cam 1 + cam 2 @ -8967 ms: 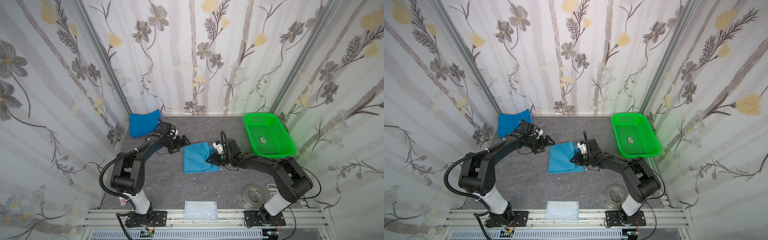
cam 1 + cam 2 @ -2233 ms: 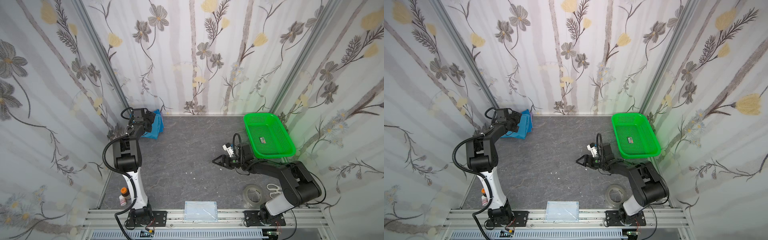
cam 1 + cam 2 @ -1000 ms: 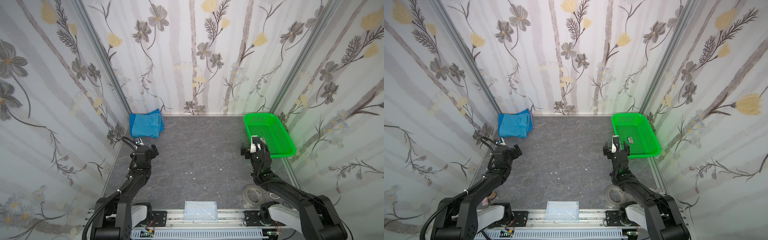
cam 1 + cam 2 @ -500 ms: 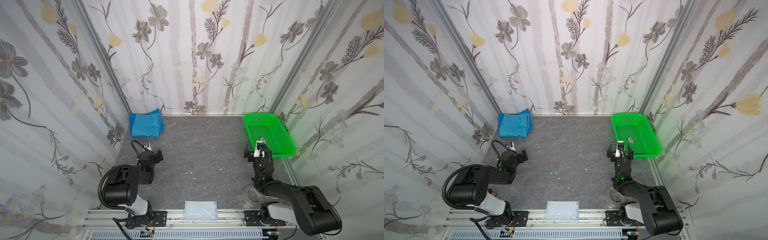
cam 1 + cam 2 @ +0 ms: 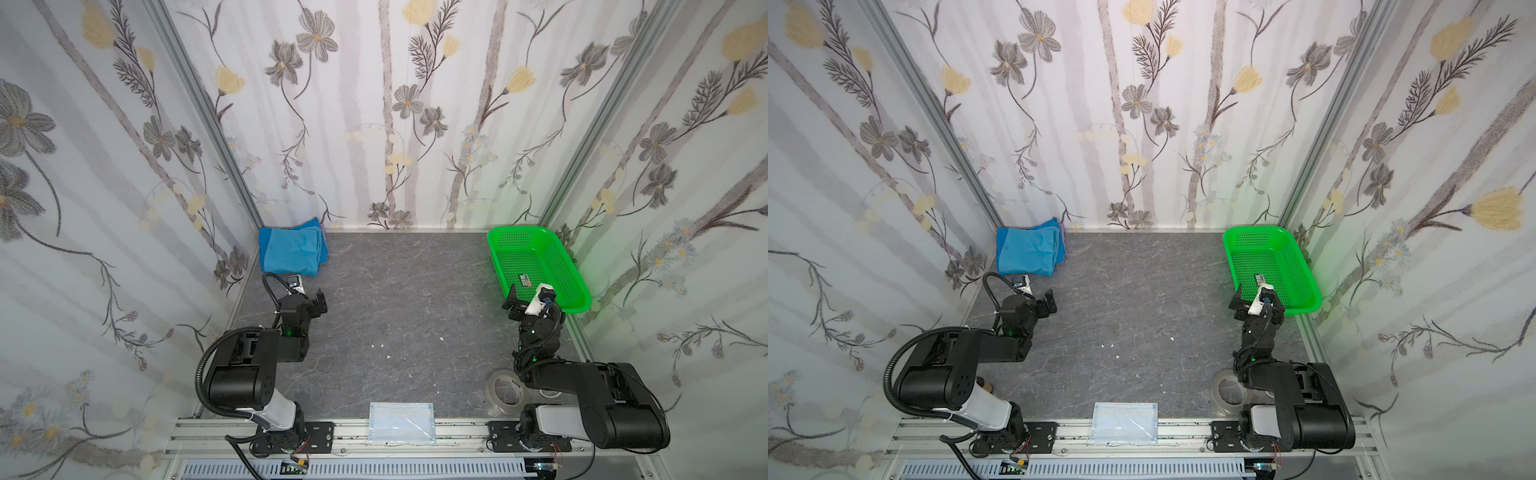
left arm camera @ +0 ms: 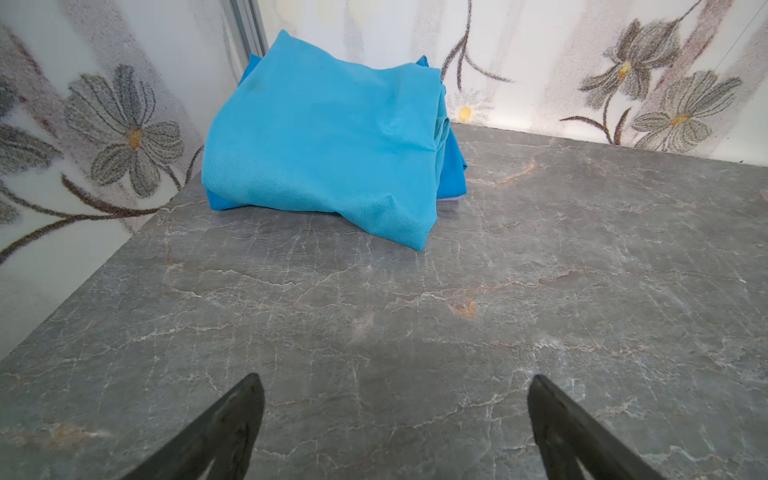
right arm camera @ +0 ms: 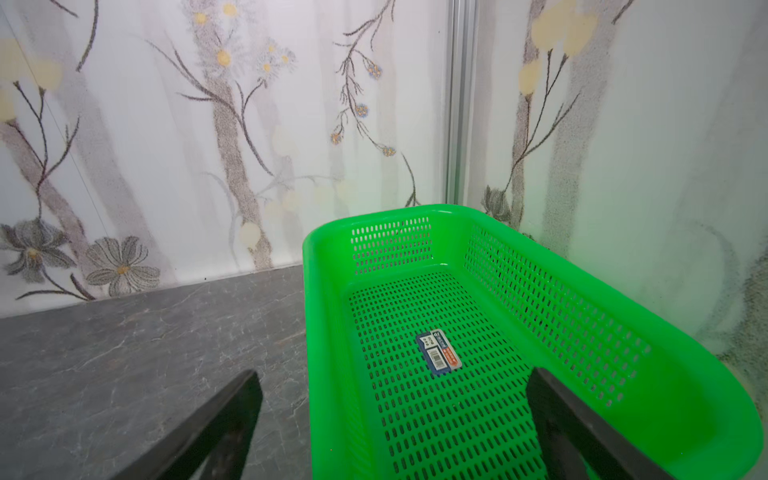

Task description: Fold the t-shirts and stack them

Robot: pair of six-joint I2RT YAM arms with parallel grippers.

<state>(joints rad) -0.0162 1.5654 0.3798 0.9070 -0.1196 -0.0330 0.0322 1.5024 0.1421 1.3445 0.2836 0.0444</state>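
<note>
1. The t-shirts (image 5: 291,251) lay folded in one pile in the far left corner of the table (image 5: 395,291), against both walls. The lighter teal shirt (image 6: 324,137) sat on top. The deeper blue shirt (image 6: 451,174) showed beneath it along one edge.
2. In the left wrist view, one corner of the top shirt drooped past the layer below and onto the table. The pile was otherwise compact.
3. The left gripper (image 5: 308,291) stood near the pile but apart from it. Its jaws were spread wide and held nothing, and only bare table lay between them (image 6: 395,382).
4. The right gripper (image 5: 527,296) stood well apart from the pile, just beside the near end of the green basket (image 5: 523,229). Its jaws were likewise spread and empty (image 7: 395,376).
5. Judgement: folding and stacking looked complete, and the step in hand appeared to be parking both arms.
6. To do this step well, each arm should draw in low and slow with jaws apart. The left fingers should pass clear of the drooping corner, since soft cloth snags and drags easily.
7. The right arm should avoid nudging the basket or the tape roll (image 5: 503,390) by its base.
8. The mask packet (image 5: 401,419) at the front edge needed no handling.
</note>
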